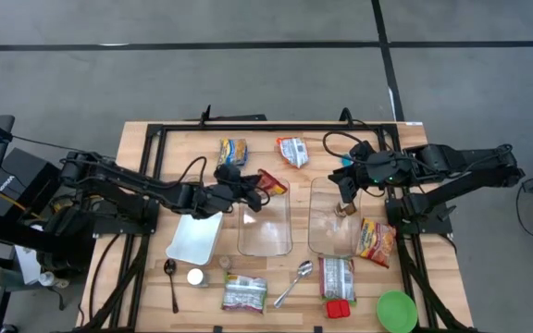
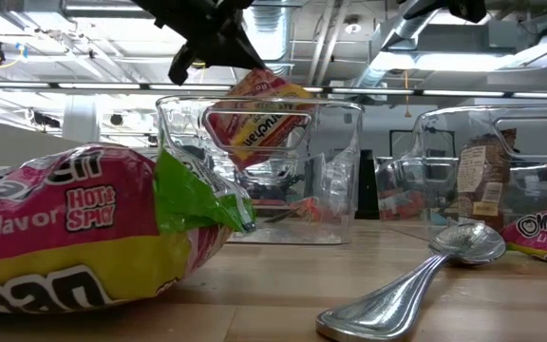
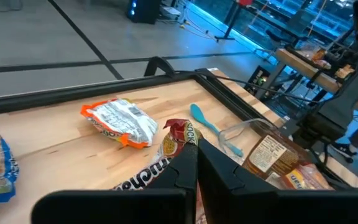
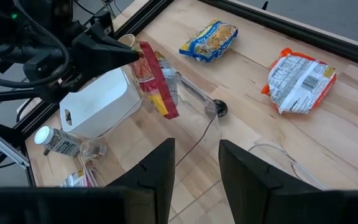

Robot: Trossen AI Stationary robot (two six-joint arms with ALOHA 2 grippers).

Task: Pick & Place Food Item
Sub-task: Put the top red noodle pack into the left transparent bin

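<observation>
My left gripper [image 1: 251, 188] is shut on a red and yellow noodle packet [image 1: 272, 182] over the far end of the left clear container [image 1: 265, 222]. In the low view the packet [image 2: 254, 119] hangs below the gripper [image 2: 218, 52], and its lower part shows through the container's wall [image 2: 330, 171]. My right gripper [image 4: 197, 168] is open and empty above the right clear container [image 1: 333, 222], which holds a brown packet [image 1: 343, 210]. My left gripper pinches the packet's upper end [image 4: 143, 55] between its two fingers. The fingers come from the table's left, slanting down. The packet hangs tilted below the fingertips, clear of the table. In the left wrist view the fingers [image 3: 188, 165] hide most of the packet [image 3: 178, 132].
A white tray [image 1: 195, 236] lies left of the containers. Packets lie at the far edge [image 1: 234, 150] [image 1: 293, 151], at the right [image 1: 376, 240] and near the front [image 1: 245, 293] [image 1: 338, 275]. A metal spoon [image 1: 294, 282], a dark spoon [image 1: 172, 282] and a green bowl [image 1: 397, 310] lie near the front.
</observation>
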